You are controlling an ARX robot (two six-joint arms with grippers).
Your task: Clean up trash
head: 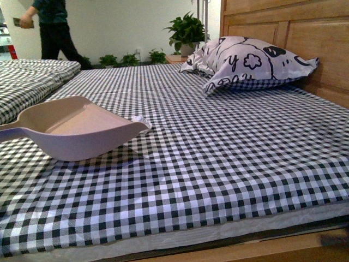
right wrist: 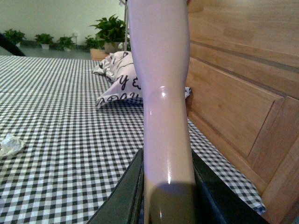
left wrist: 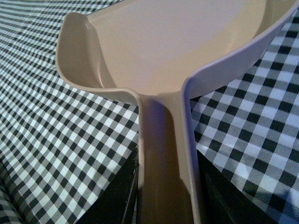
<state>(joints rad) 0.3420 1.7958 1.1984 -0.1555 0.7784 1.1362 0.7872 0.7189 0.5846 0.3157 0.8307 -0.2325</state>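
Gripping the dustpan [head: 82, 128] by its beige stem: left gripper [left wrist: 167, 186], jaws closed on either side of it, pan mouth turned toward the wad.

Right gripper [right wrist: 169, 196]: clamped around a pale handle [right wrist: 161, 70]; its working end is out of view.

Trash [head: 139, 118]: small crumpled white wad on the checked bedcover [head: 218, 164], at the dustpan's front lip, touching or just beside it; I cannot tell which.

Step in hand, by my judgement: getting the wad over the lip. Press the lip flat to the cloth and sweep slowly from beyond the wad toward the pan, since paper skips and cloth rucks.

Pillow [head: 245, 63]: well beyond the dustpan, against the headboard [head: 305, 38].

Writing: none on the dustpan; the pillow's print shows a "y", with "DAY" below it.
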